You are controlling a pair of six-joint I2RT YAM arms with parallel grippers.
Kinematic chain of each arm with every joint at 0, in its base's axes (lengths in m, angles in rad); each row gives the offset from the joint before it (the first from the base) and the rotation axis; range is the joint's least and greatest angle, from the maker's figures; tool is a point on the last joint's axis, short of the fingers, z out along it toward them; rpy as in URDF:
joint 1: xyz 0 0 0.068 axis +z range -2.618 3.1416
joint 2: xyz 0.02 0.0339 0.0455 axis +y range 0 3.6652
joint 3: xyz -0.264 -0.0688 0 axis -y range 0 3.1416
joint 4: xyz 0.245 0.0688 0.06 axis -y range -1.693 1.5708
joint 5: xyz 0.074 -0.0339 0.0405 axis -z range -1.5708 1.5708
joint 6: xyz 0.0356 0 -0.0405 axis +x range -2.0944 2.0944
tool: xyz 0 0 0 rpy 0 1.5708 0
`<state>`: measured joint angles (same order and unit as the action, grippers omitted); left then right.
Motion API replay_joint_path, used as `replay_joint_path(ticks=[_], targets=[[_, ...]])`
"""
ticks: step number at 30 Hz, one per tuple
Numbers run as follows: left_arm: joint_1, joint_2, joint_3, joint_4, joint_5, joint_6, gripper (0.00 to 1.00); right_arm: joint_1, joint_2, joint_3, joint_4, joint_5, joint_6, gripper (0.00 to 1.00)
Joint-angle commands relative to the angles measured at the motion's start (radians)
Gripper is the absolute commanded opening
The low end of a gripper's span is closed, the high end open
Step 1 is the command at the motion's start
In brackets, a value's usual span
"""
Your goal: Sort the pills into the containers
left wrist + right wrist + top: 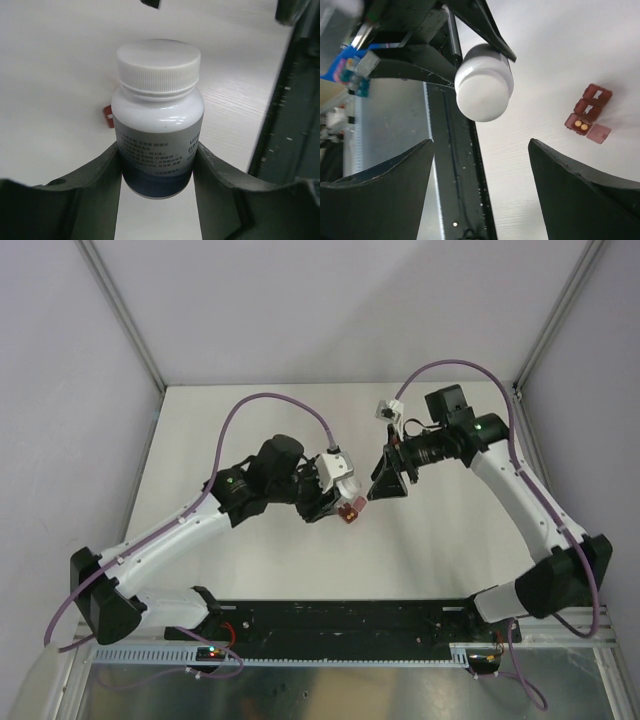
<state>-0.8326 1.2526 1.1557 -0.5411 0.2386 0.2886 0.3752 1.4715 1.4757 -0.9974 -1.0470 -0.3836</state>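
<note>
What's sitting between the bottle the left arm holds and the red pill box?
Nothing. In the right wrist view, only bare white table shows between the bottle and the pill box.

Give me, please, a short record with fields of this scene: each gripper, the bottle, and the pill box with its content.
left gripper: shut on the small round white plastic bottle
bottle state: white ribbed cap on
right gripper: open, holding nothing, facing the bottle's cap
dark red plastic pill box: three compartments in a row, lying on the white table, apart from both grippers
open compartment: the end one, lid folded out, two small orange-yellow pills inside
</note>
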Motion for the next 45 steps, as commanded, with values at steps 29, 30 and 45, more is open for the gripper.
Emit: replay_joint_path(ticks=[29, 30, 45], targets=[[0.040, -0.002, 0.114, -0.158, 0.520, 0.020, 0.00, 0.241, -0.141, -0.009, 0.030, 0.093, -0.177, 0.48], [0.040, -0.001, 0.115, -0.158, 0.514, 0.020, 0.00, 0.241, -0.137, -0.009, 0.031, 0.089, -0.174, 0.43], [0.001, 0.030, 0.149, -0.101, 0.087, -0.023, 0.00, 0.167, 0.013, 0.011, 0.103, -0.001, 0.056, 0.01]])
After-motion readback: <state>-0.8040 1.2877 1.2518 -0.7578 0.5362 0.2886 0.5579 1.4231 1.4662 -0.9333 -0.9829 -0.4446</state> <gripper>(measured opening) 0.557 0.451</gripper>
